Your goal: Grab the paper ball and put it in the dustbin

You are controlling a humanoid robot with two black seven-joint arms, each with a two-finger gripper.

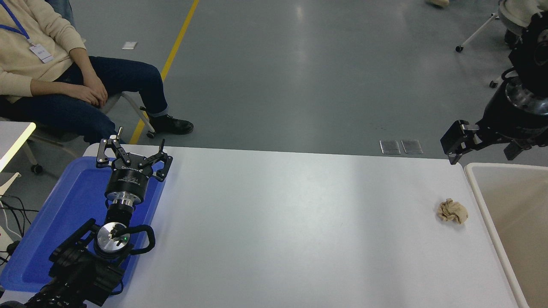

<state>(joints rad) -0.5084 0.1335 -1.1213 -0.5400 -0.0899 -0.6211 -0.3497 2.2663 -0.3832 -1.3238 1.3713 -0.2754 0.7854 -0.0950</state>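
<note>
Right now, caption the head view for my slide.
Paper ball on table beside dustbin; right gripper raised.

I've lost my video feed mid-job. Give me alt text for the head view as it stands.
A tan paper ball lies on the white table near its right edge, beside the dustbin, untouched. The right gripper hangs beyond the table's far right corner; the left gripper is parked open over a blue tray. A person sits far left.

Paper ball (452, 211) left of dustbin (479, 196)
</note>
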